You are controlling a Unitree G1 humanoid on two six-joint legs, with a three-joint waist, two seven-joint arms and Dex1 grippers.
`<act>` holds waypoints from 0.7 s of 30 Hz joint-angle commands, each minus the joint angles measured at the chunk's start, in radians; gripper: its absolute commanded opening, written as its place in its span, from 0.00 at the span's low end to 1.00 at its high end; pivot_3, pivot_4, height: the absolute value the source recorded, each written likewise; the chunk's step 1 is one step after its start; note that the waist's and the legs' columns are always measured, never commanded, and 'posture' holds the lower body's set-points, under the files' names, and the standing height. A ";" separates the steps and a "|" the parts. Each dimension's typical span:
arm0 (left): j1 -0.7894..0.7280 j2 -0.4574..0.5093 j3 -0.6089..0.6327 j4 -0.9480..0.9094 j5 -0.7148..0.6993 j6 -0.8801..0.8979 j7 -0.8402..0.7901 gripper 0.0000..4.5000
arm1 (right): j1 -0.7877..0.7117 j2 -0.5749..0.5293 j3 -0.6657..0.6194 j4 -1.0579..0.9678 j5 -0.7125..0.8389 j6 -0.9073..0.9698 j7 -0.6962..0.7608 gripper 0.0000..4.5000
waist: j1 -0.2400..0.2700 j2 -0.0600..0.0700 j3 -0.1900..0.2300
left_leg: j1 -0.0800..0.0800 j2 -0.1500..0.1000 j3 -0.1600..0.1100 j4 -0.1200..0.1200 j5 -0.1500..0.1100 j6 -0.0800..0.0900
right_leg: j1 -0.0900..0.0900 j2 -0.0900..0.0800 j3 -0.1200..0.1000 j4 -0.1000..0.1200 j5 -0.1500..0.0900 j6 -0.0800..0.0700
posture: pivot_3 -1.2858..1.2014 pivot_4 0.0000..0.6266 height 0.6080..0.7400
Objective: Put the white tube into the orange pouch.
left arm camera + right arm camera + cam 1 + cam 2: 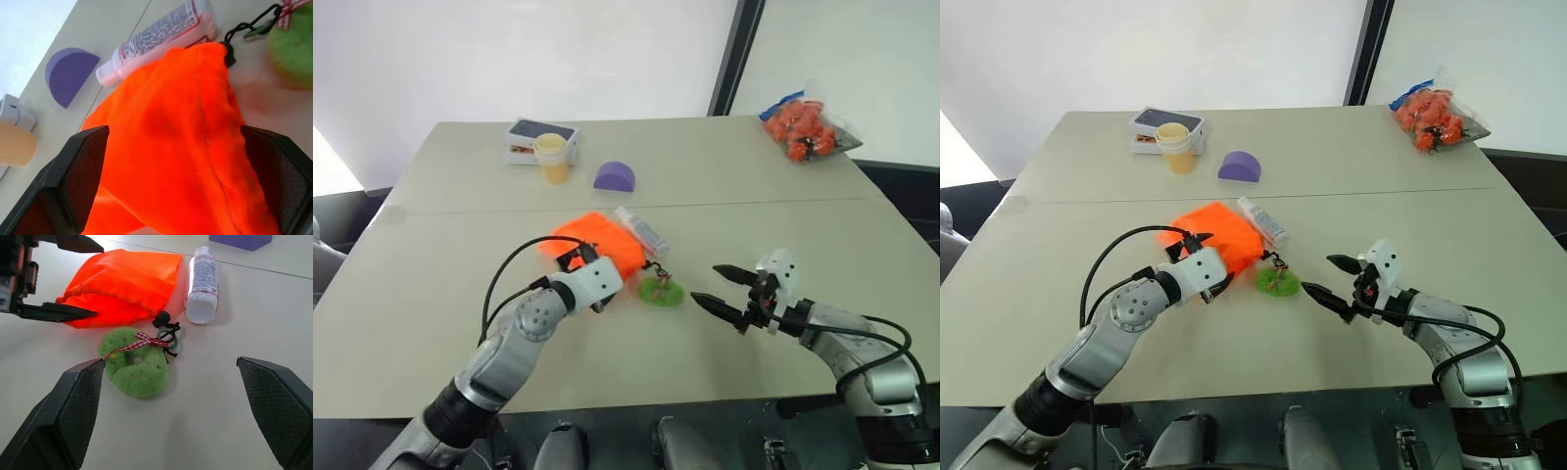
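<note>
Two grippers stand wide and empty. Left gripper point(579, 257) straddles the orange pouch point(597, 242). White tube point(641, 230) lies touching the pouch's 3 o'clock edge, long axis running 11 to 5. Right gripper point(718, 288) is nearer its free side.

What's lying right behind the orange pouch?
The white tube lies on the table just behind the orange pouch, along its far edge. Whether the pouch covers anything cannot be seen.

head stereo downward, wrist views close
</note>
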 commanded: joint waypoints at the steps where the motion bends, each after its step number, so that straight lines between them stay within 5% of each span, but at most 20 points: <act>1: -0.018 -0.034 0.022 -0.012 0.025 -0.002 0.016 1.00 | -0.007 0.001 -0.005 -0.045 0.008 -0.005 -0.009 0.99 | 0.000 0.000 0.000 | 0.000 0.000 0.000 0.000 0.000 0.000 | 0.000 0.000 0.000 0.000 0.001 -0.002 | 0.52 0.24 0.87; 5: -0.009 -0.052 0.030 -0.010 0.040 -0.014 0.018 1.00 | -0.012 0.004 -0.001 -0.051 0.012 0.001 -0.020 0.99 | -0.002 0.000 0.000 | 0.000 0.000 -0.001 -0.001 0.000 0.000 | 0.000 0.001 0.000 0.001 0.002 -0.002 | 0.52 0.24 0.87; 7: -0.007 -0.057 0.034 -0.008 0.045 -0.019 0.022 0.89 | -0.013 0.006 0.001 -0.052 0.012 0.000 -0.023 1.00 | -0.001 0.000 0.000 | 0.001 0.000 -0.001 -0.001 0.000 0.000 | 0.000 0.001 0.000 0.002 0.002 -0.002 | 0.52 0.24 0.87; 15: 0.014 -0.071 0.059 0.003 0.060 -0.020 0.040 0.05 | -0.027 0.012 -0.004 -0.051 0.023 -0.002 -0.035 1.00 | -0.001 0.000 0.000 | 0.001 0.000 -0.001 0.000 0.000 0.000 | 0.000 0.001 0.000 0.002 0.002 -0.002 | 0.52 0.24 0.87; 21: 0.034 -0.135 0.154 -0.008 -0.016 0.032 0.037 0.01 | -0.043 0.025 -0.010 -0.058 0.032 -0.003 -0.055 1.00 | -0.001 0.000 0.000 | 0.001 0.000 -0.001 0.000 0.000 0.000 | 0.000 0.001 -0.001 0.002 0.002 -0.002 | 0.52 0.24 0.87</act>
